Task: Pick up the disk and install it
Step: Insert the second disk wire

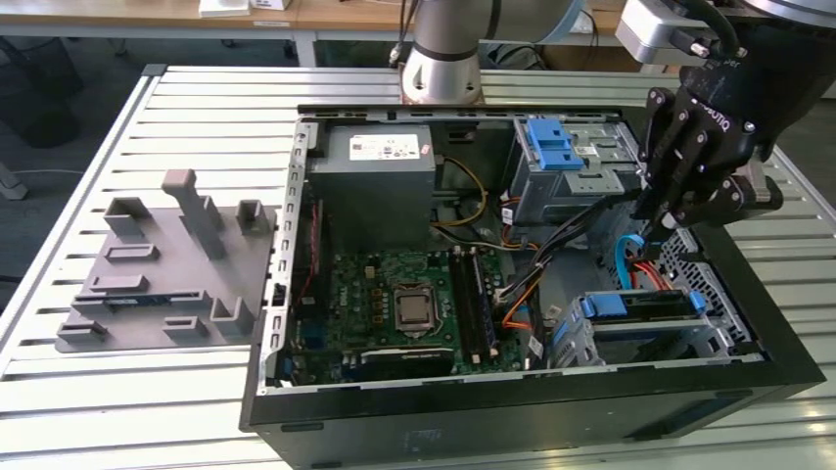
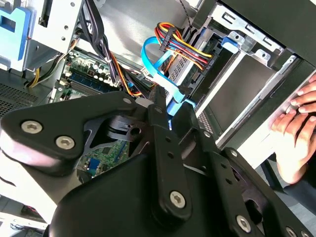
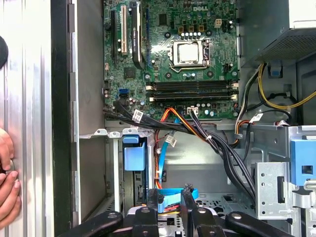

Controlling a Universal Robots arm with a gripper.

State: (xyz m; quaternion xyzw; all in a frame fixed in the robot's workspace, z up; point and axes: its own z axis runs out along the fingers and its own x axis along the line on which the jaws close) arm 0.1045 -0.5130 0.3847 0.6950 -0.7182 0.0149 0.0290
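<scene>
The pincer point(image 1: 660, 220) hangs over the open computer case point(image 1: 523, 416) on the counter point(image 1: 196, 108). Its two fingers are drawn close together, but not yet closed on the flat blue cable point(image 2: 153, 59) that loops up between them. The disk point(image 1: 636, 305) is not in its grip. It already sits in the metal drive cage point(image 1: 712, 338) just below and beyond the fingertips, blue rail uppermost, so the seating looks largely done.

The cable worries me. It is thin and slick, and I'd guess the hold will be slight, so a small pull sideways could slip it out or kink it. A thick bundle of wires point(image 3: 217, 148) runs close beside the fingers, and any swing could snag it and drag a plug loose. A person's hands are also outside the case wall beyond the cage, near enough to be caught if the arm lurched that way.
</scene>
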